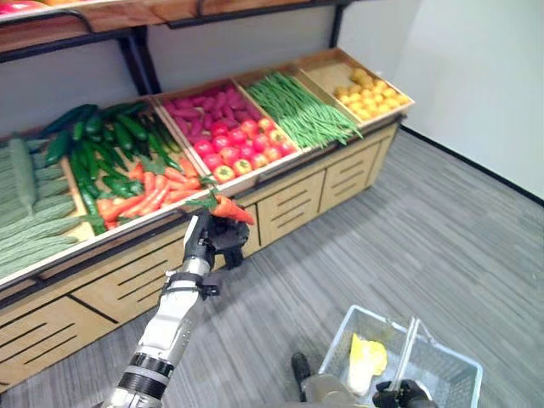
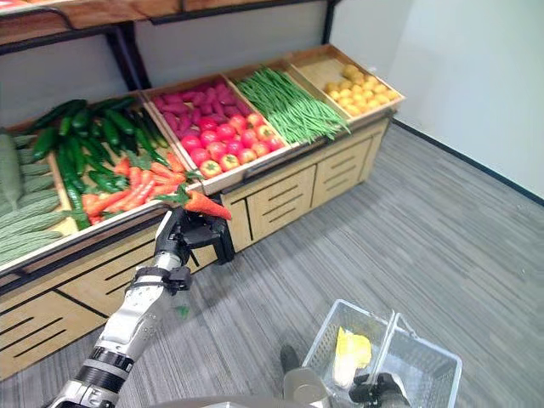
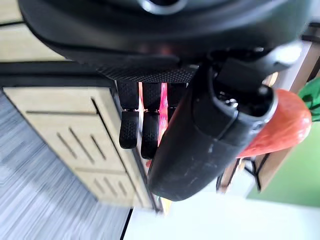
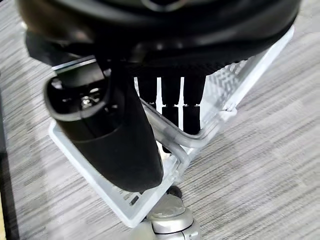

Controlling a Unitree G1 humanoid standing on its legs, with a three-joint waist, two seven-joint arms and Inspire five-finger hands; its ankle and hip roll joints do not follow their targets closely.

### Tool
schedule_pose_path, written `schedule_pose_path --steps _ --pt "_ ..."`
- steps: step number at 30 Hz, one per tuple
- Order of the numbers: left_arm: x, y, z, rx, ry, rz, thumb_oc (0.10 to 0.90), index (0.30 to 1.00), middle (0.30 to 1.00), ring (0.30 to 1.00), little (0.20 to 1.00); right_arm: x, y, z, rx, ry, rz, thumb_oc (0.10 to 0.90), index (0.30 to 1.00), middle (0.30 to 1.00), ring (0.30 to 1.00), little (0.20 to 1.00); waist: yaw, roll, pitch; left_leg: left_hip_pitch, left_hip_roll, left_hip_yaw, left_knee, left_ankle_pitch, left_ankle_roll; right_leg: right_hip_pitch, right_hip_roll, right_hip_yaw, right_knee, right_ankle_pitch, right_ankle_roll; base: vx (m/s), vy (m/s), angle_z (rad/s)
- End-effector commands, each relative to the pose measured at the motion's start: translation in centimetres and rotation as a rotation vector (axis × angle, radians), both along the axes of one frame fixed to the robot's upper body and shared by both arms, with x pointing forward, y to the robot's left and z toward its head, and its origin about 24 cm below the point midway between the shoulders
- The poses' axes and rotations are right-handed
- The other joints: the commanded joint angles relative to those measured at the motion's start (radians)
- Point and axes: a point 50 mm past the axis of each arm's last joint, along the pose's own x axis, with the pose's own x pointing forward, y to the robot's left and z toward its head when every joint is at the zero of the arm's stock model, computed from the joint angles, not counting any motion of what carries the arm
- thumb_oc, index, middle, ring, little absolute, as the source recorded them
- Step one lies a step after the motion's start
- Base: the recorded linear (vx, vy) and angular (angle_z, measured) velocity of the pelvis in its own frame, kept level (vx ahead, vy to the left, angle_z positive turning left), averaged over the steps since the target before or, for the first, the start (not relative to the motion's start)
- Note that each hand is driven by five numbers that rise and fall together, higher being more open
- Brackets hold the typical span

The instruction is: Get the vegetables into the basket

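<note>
Already the dark left hand (image 1: 214,235), at centre frame in the left eye view, has its fingers and thumb curled around an orange carrot with a green leafy top (image 1: 231,209), held just clear of the wooden display shelf's (image 1: 280,174) front edge, presumably so it can swing over without knocking the heaped carrots (image 1: 149,191). At the lower right, the right hand (image 4: 125,125) is clenched on the grey handle (image 4: 167,131) of the white wire basket (image 1: 459,361), keeping it hanging low and open for the drop; something yellow (image 1: 367,354) lies inside.
</note>
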Motion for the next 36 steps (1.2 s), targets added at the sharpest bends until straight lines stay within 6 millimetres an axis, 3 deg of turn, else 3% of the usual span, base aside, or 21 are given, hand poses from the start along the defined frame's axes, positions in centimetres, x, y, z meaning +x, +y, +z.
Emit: schedule_pose_path --steps 1,2,3,10,18,26,30,31,32,33,34,36 --pt "1.1 0.7 5.6 -0.034 -0.277 0.033 0.400 0.300 0.300 0.300 0.300 -1.6 -1.6 0.1 -0.074 0.071 0.066 0.400 0.300 0.300 0.300 0.300 0.064 0.043 -0.029 -0.017 0.084 -0.072 0.015 0.022 -0.046 0.042 -0.163 -0.404 0.155 -0.115 0.039 0.05 0.045 -0.79" --pt "1.1 0.7 5.6 -0.034 -0.276 0.033 0.400 0.300 0.300 0.300 0.300 -1.6 -1.6 0.1 -0.074 0.072 0.066 0.400 0.300 0.300 0.300 0.300 0.061 0.044 -0.028 -0.015 0.085 -0.075 0.014 0.021 -0.047 0.045 -0.162 -0.408 0.154 -0.116 0.039 0.09 0.005 -1.17" --pt "1.0 0.8 5.6 -0.029 -0.275 0.041 0.400 0.300 0.300 0.300 0.300 -1.3 -1.5 0.1 -0.076 0.069 0.087 0.400 0.300 0.300 0.300 0.300 0.066 0.032 -0.028 -0.004 0.085 -0.048 0.011 0.024 -0.051 0.031 -0.173 -0.486 0.154 -0.109 0.031 0.06 -0.047 -0.95" --pt "0.5 0.6 5.0 -0.036 -0.260 0.031 0.400 0.300 0.300 0.300 0.300 -1.7 -1.6 0.1 -0.080 0.082 0.082 0.400 0.300 0.300 0.300 0.300 0.050 0.027 -0.034 0.013 0.085 -0.067 0.030 -0.005 -0.055 0.059 -0.150 -0.467 0.113 -0.118 0.024 0.08 -0.052 -0.19" --pt "0.5 0.1 4.8 -0.051 -0.251 0.031 0.400 0.300 0.300 0.300 0.300 -1.5 -2.0 0.3 -0.100 0.077 0.094 0.400 0.300 0.300 0.300 0.300 0.046 0.041 -0.027 0.000 0.106 -0.072 0.036 0.000 -0.069 0.068 -0.117 -0.459 0.106 -0.149 0.008 0.08 -0.059 -0.01" --pt "0.8 -0.4 5.4 -0.069 -0.276 0.031 0.400 0.300 0.300 0.300 0.300 -0.3 -2.2 0.6 -0.115 0.038 0.099 0.400 0.300 0.300 0.300 0.300 0.051 0.045 0.017 -0.057 0.141 -0.072 0.035 0.028 -0.090 0.017 -0.097 -0.447 0.138 -0.179 -0.005 0.01 -0.057 0.02" --pt "0.9 -0.4 5.7 -0.071 -0.289 0.027 0.400 0.300 0.300 0.300 0.300 0.6 -2.1 0.9 -0.123 0.012 0.120 0.400 0.300 0.300 0.300 0.300 0.060 0.030 0.044 -0.109 0.209 -0.076 0.192 -0.013 -0.116 0.015 -0.082 -0.446 0.168 -0.227 -0.037 0.07 -0.161 0.06" --pt "0.8 -0.2 5.8 -0.069 -0.292 0.031 0.400 0.300 0.300 0.300 0.300 0.7 -2.1 0.9 -0.125 0.007 0.130 0.400 0.300 0.300 0.300 0.300 0.069 0.021 0.051 -0.131 0.238 -0.082 0.277 -0.002 -0.130 0.029 -0.072 -0.446 0.163 -0.238 -0.051 0.10 -0.270 0.08" --pt "0.7 -0.1 5.9 -0.068 -0.301 0.032 0.400 0.300 0.300 0.300 0.300 0.9 -2.2 1.0 -0.126 -0.001 0.132 0.400 0.300 0.300 0.300 0.300 0.096 0.005 0.075 -0.190 0.288 -0.125 0.434 0.047 -0.161 0.065 -0.037 -0.447 0.149 -0.259 -0.081 0.10 -0.281 -0.01" --pt "0.7 -0.1 6.0 -0.067 -0.302 0.031 0.400 0.300 0.300 0.300 0.300 0.9 -2.1 1.0 -0.125 -0.002 0.131 0.400 0.300 0.300 0.300 0.300 0.094 0.010 0.077 -0.201 0.302 -0.133 0.455 0.041 -0.168 0.067 -0.029 -0.452 0.147 -0.261 -0.086 0.02 -0.259 -0.15" --pt "0.8 0.0 6.2 -0.060 -0.313 0.041 0.400 0.300 0.300 0.300 0.300 1.3 -2.4 1.2 -0.133 -0.018 0.127 0.400 0.300 0.300 0.300 0.300 0.119 -0.018 0.102 -0.281 0.283 -0.235 0.542 0.111 -0.155 0.077 -0.021 -0.449 0.133 -0.258 -0.117 -0.03 -0.072 -0.13" --pt "1.0 0.0 6.6 -0.057 -0.330 0.049 0.400 0.300 0.300 0.300 0.300 1.6 -2.7 1.3 -0.141 -0.027 0.123 0.400 0.300 0.300 0.300 0.300 0.119 -0.024 0.108 -0.355 0.259 -0.316 0.474 0.084 -0.135 0.079 -0.032 -0.443 0.116 -0.259 -0.103 0.03 0.091 -0.05"
